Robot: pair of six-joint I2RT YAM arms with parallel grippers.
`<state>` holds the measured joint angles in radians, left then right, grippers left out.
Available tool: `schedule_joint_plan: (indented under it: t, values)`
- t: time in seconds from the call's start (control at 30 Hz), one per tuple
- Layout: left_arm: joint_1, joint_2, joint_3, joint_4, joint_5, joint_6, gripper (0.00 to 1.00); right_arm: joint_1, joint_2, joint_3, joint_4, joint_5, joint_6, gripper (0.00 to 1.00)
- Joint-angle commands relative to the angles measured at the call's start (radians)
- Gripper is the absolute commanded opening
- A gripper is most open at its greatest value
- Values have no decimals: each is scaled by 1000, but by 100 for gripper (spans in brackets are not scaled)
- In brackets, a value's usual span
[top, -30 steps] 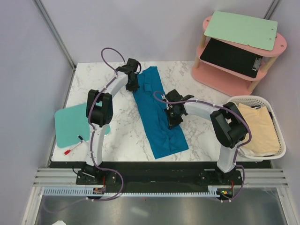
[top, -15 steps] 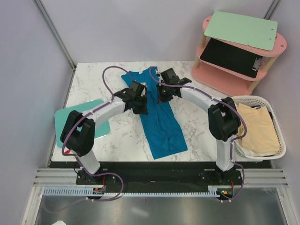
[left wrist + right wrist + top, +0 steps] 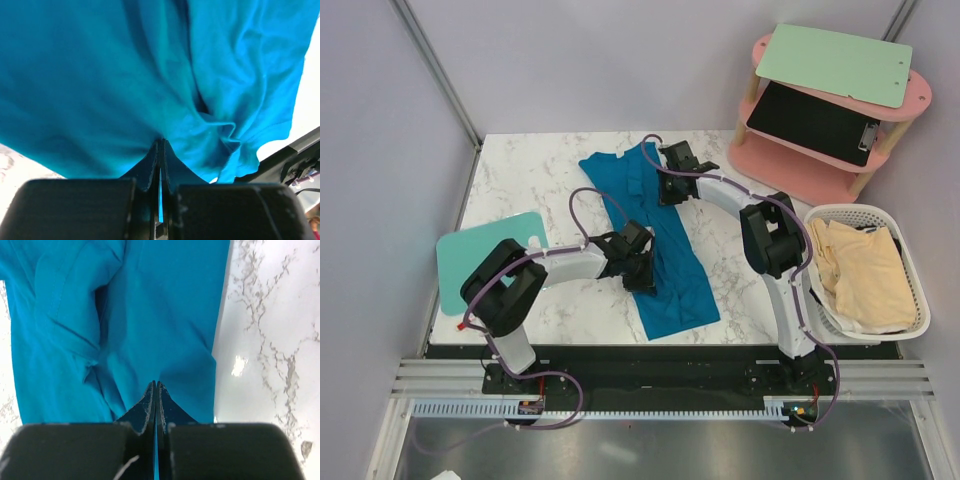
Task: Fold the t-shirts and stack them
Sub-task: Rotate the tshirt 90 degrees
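Marble table point(image 3: 520, 180) from above, with the teal-blue t-shirt point(image 3: 665, 245) stretched slantwise across it, far centre down to the near edge, one sleeve flopped out far left. Left gripper point(image 3: 642, 272) now slid nearer along the shirt's left edge, down from mid-body half a second back. Right gripper point(image 3: 667, 190) hardly shifted, planted at the far end. Cream t-shirts point(image 3: 865, 275) waiting in the white basket point(image 3: 850, 212) on the right.

On to the left wrist: jaws pressed together, empty, on top of the teal cloth, creases fanning out from the tip point(image 3: 159, 142).

Over to the right wrist: jaws likewise shut and empty over the shirt, bare marble off to the right.

Looks like neither end gripped, the shut grippers smoothing the shirt flat. Stacking a long way off yet.
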<state>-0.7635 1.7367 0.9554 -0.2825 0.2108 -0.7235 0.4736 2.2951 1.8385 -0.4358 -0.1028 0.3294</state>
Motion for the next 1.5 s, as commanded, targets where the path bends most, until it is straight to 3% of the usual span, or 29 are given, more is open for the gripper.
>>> schedule_joint_plan:
  t: [0.0, 0.37, 0.63, 1.0, 1.47]
  values:
    - [-5, -8, -44, 19, -5, -85, 2, -1, 23, 42, 57, 41, -3, 0]
    - [10, -117, -141, -170, -132, -65, 2, -30, -54, -134, 26, 164, 7, 0]
    - [46, -210, -133, -239, -206, 24, 2, -33, -82, -190, 28, 141, 7, 0]
    - [4, -309, -78, -213, -131, 50, 2, -33, -174, -197, 91, 34, 22, 0]
    - [-100, -213, -60, -175, -96, 10, 2, -36, -200, -190, 91, 26, 28, 0]
